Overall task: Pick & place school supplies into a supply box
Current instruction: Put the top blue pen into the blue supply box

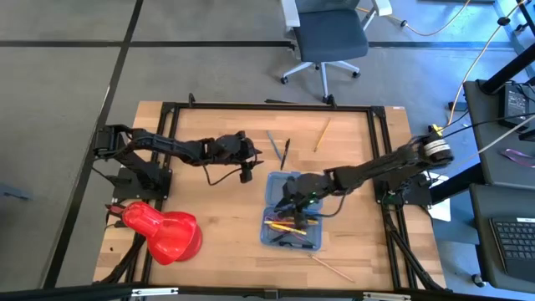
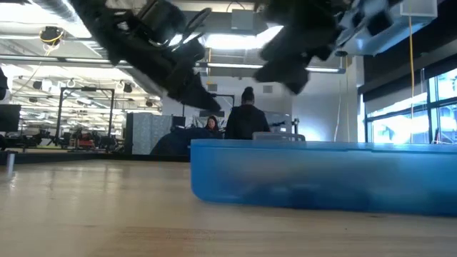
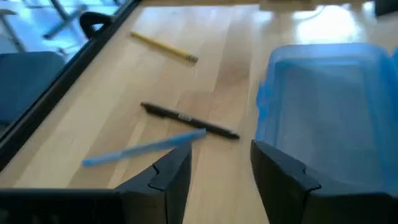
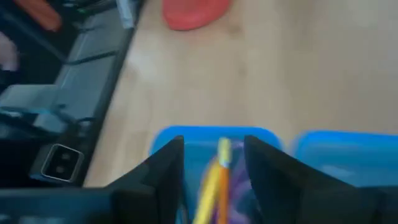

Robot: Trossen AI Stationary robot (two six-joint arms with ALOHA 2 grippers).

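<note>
Light, stiff and slippery, the black pen [image 3: 189,119] at frame centre is best pinched mid-shaft by the empty, parted left gripper [image 3: 214,171], while the right gripper [image 4: 212,163] is held open and empty over the box [image 1: 292,211].

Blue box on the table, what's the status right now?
Right gripper open over the supply box, yellow pencil already inside. Left gripper open, above the black pen and blue pen. Nothing in the way.

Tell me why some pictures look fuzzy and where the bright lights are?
Low view: the blue box sits so close that it looks soft, and ceiling lamps glow behind it. Right wrist view: everything is smeared, even the yellow pencil between the right pincer fingers. Left wrist view: the black pen is fairly sharp, with glare at the far edge of the table.
</note>
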